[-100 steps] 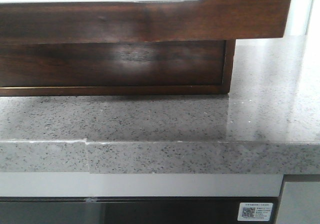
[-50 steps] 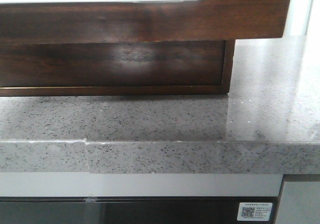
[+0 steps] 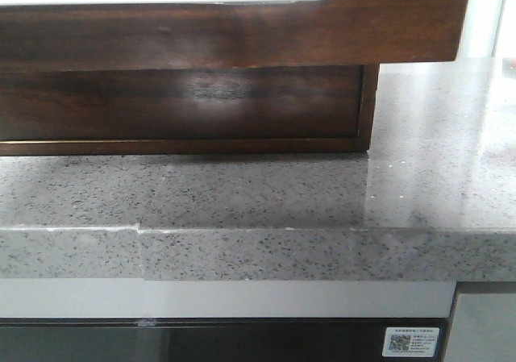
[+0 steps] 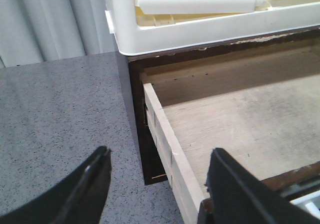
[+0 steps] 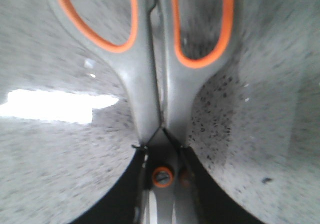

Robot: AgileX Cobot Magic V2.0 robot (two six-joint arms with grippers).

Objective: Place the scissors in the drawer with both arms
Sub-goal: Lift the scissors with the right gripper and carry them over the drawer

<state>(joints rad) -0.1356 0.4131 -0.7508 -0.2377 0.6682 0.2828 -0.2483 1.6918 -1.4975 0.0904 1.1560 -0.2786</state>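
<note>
Grey speckled stone makes up the counter (image 3: 242, 189), and it fills the lower part of the front view. On it sits a dark brown wooden box (image 3: 185, 108). Its drawer (image 3: 242, 31) sticks out toward the camera. The shiny drawer front has a wide cutout with a round corner along its top edge.

From the left wrist view, the drawer (image 4: 240, 119) is pulled open. Its floor is bare pale wood, and its pale side wall runs along the edge. A white plastic tray (image 4: 200, 19) sits on top of the box, just above the open drawer. Beside the box the counter (image 4: 55, 114) is grey and dotted. Behind it hangs a pale curtain (image 4: 50, 22). The left gripper (image 4: 160, 184) hangs over the near corner of the drawer. Its two black jaws are spread wide apart, with nothing between them. One jaw is over the counter and the other is over the drawer.

From the right wrist view, the scissors (image 5: 155, 74) are very close up. They have grey handles with orange rings inside the loops, and a small orange ring at the pivot. The right gripper (image 5: 160, 184) has its jaws pinching the scissors close to the pivot. The handles point away from the jaws. The speckled counter (image 5: 260, 134) is behind them, a bit blurry.
</note>
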